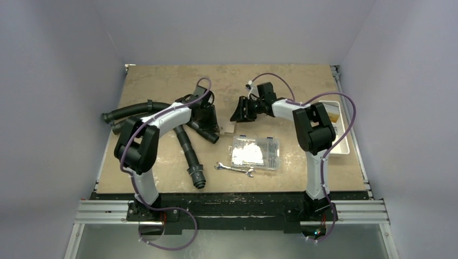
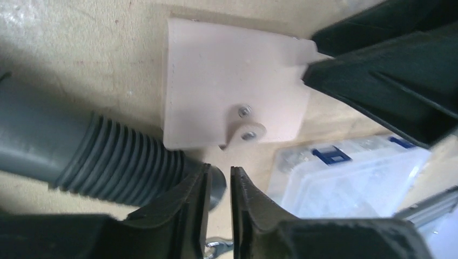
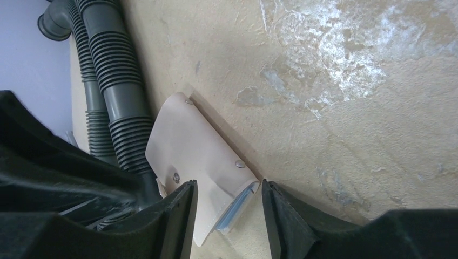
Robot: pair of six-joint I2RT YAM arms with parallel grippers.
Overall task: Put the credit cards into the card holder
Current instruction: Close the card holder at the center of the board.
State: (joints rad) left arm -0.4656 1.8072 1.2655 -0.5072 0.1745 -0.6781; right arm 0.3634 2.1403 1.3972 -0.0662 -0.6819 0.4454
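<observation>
Gripper (image 3: 229, 190) (right) half-open, seemingly astride holder (image 3: 183, 141)

Only a thin blue edge of the credit cards (image 3: 237, 208) shows; the rest is hidden inside the card holder (image 3: 186, 143), so their number is unclear. In the left wrist view the clear box (image 2: 351, 181) is blurred and cropped.

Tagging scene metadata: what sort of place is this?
Most likely a lab robot test cell. Plain walls box in one tan tabletop, the left arm and right arm sit on an aluminium rail, and the corrugated hoses, wrench and clear box look like props.
</observation>
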